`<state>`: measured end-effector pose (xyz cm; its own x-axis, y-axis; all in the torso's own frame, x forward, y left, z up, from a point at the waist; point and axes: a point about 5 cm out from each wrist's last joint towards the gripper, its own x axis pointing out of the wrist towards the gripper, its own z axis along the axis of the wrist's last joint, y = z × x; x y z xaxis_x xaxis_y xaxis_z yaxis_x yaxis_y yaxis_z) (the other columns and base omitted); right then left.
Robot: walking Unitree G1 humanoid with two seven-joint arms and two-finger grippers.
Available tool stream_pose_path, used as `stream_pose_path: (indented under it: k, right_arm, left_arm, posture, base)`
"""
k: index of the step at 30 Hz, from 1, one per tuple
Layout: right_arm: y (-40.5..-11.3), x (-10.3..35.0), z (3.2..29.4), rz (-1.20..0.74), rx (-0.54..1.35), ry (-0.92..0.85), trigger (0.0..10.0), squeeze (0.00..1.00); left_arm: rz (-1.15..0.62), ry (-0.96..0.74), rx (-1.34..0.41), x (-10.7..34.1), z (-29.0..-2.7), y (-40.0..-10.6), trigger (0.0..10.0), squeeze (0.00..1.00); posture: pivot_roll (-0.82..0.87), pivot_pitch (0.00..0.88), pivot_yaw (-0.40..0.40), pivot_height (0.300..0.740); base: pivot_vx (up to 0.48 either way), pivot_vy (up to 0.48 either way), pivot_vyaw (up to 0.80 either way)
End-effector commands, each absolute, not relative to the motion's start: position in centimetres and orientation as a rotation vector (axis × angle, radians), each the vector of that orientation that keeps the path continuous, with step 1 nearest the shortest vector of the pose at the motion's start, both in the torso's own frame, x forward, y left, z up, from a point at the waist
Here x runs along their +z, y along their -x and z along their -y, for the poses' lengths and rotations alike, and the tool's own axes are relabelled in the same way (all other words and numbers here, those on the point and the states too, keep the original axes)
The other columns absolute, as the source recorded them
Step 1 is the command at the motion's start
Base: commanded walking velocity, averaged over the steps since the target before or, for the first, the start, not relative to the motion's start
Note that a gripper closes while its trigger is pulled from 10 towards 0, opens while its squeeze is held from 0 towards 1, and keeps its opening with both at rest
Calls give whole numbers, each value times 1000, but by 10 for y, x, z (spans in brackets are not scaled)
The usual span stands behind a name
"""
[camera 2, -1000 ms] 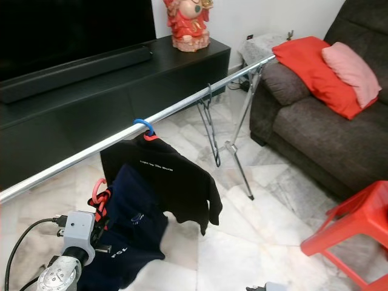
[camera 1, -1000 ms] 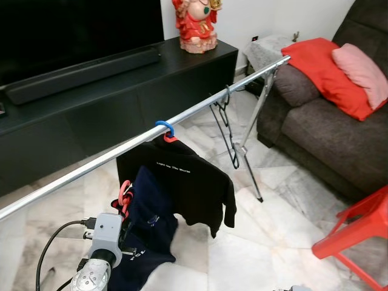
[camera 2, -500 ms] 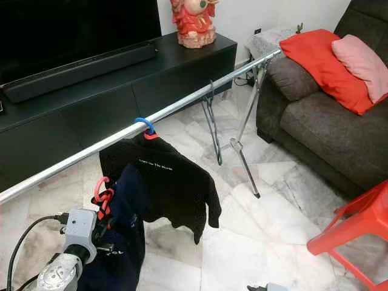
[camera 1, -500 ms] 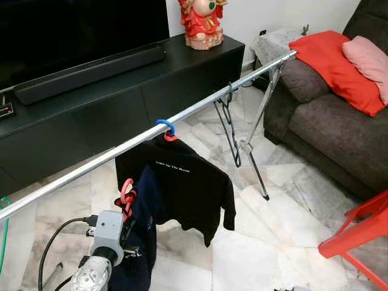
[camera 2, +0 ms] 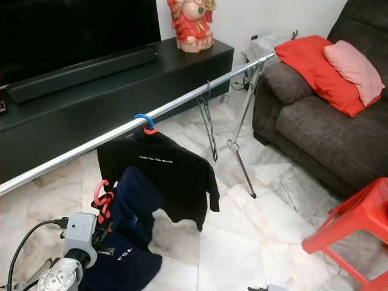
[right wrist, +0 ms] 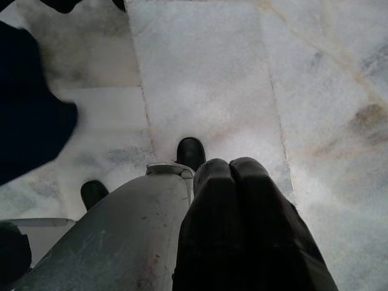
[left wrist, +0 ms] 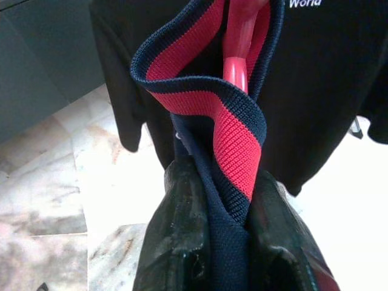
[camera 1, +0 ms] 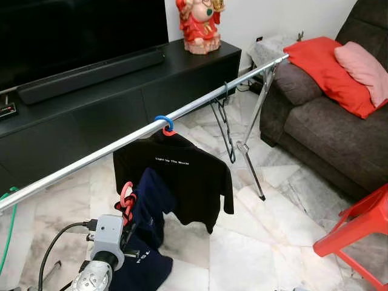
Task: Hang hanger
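1. Compared with half a second ago, the navy shirt [camera 1: 148, 209] has swung out to the right, its hem hanging clear of the marble floor [camera 1: 267, 242]; the camera has also shifted slightly.
2. Low on the near left, the left gripper [left wrist: 221, 233] pinches the navy collar with its red band, and the red hanger [camera 1: 125, 197] rises out of that collar, below the rail [camera 1: 121, 142] and not touching it.
3. White lettering on the black shirt [camera 1: 176, 170] ends in "World"; the rest is too small to read. This shirt hangs from a blue hook [camera 1: 163, 123] on the rail.
4. A bare black hanger [camera 1: 224, 124] hangs farther right along the rail.
5. Open rail runs left of the blue hook, above the red hanger.
6. The right gripper [right wrist: 242, 200] points at the floor, fingers pressed together.
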<state>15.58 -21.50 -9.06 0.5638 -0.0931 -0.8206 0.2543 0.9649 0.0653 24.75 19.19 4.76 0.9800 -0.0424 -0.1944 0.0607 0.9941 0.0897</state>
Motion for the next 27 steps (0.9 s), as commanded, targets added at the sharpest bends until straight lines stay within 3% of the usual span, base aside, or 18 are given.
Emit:
stream_pose_path:
  k: [1,27]
  right_arm:
    - [-151,-92,216,-956,-221,-201,10000,0]
    - [-153,-91,218,-954,-210,-197,10000,0]
  left_arm:
    - [-153,-94,-48,57,-193,-250,10000,0]
    - [-152,-81,-28,57,-194,-247,10000,0]
  posture:
    - [-9,129,43,740]
    - [-4,148,28,740]
  base:
    - [0,0,0]
    - [-292,0,0]
